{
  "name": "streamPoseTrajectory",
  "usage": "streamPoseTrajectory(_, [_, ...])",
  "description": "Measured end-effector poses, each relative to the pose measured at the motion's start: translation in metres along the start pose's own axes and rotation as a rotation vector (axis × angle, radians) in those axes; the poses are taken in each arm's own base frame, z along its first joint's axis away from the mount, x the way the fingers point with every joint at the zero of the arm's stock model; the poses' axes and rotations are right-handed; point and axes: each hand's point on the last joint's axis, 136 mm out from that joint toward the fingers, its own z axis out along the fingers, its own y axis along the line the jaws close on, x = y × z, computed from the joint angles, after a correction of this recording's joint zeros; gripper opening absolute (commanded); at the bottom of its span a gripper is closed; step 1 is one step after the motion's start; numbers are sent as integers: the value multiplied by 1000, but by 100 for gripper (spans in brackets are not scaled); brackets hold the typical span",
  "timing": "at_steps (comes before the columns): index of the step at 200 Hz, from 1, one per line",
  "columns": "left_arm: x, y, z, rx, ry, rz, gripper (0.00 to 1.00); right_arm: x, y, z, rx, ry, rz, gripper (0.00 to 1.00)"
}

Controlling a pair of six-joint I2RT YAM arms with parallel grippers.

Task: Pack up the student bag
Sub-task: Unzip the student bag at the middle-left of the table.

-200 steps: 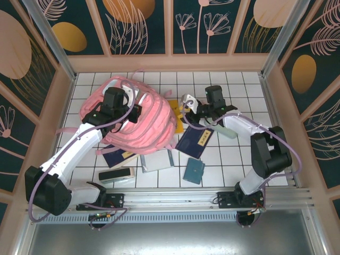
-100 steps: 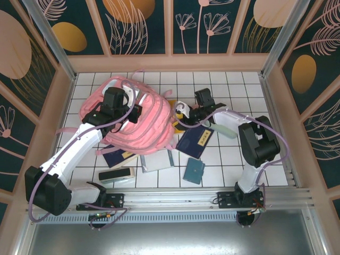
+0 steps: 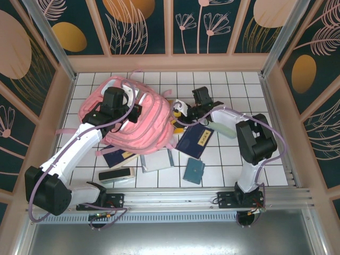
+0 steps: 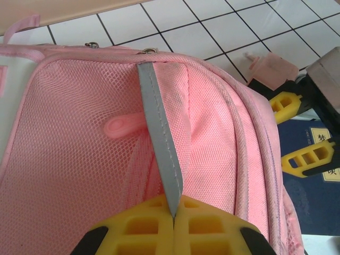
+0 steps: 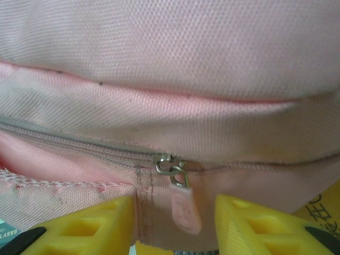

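Observation:
The student bag (image 3: pixel 146 125) is a big pink backpack lying on the white tiled table, left of centre. My left gripper (image 3: pixel 133 112) rests on top of it, shut (image 4: pixel 173 215) on a grey reflective stripe (image 4: pixel 159 133) that crosses the pink mesh pocket. My right gripper (image 3: pixel 180 113) is at the bag's right side, and its yellow fingers (image 4: pixel 313 159) show past the bag's edge. It is open (image 5: pixel 172 226), with a pink zipper pull (image 5: pixel 181 210) hanging free between the two fingers. The zip (image 5: pixel 79 142) above the pull looks closed.
A dark blue book (image 3: pixel 195 139), a teal notebook (image 3: pixel 194 170), a grey packet (image 3: pixel 158 161) and a long box (image 3: pixel 115 175) lie in front of the bag. A pale green case (image 3: pixel 224 127) lies under the right arm. Patterned walls enclose the table.
My right gripper has moved left, up against the bag's side, and now straddles the zipper pull. The left arm and the bag have stayed put.

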Motion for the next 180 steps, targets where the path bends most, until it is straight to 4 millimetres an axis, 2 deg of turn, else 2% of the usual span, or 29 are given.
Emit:
streamPoseTrajectory(15, [0,0,0,1,0,-1,0,0,3,7,-17,6,-12,28])
streamPoseTrajectory(35, [1,0,0,-2,1,-12,0,1,8,12,-37,15,-14,8])
streamPoseTrajectory(46, [1,2,0,-10,1,-19,0,2,10,13,-41,22,-3,0])
streamPoseTrajectory(85, [-1,13,0,-77,-12,-99,0,5,4,6,36,51,-19,0])
streamPoseTrajectory(106, [-3,18,5,-100,-6,-166,0,-2,1,-7,109,57,-31,0])
streamPoseTrajectory(138, [-19,18,18,-101,8,-267,0,-15,-5,-25,236,77,-58,0])
streamPoseTrajectory(180, [-21,16,24,-88,9,-414,0,-21,-1,-22,302,127,-69,0])
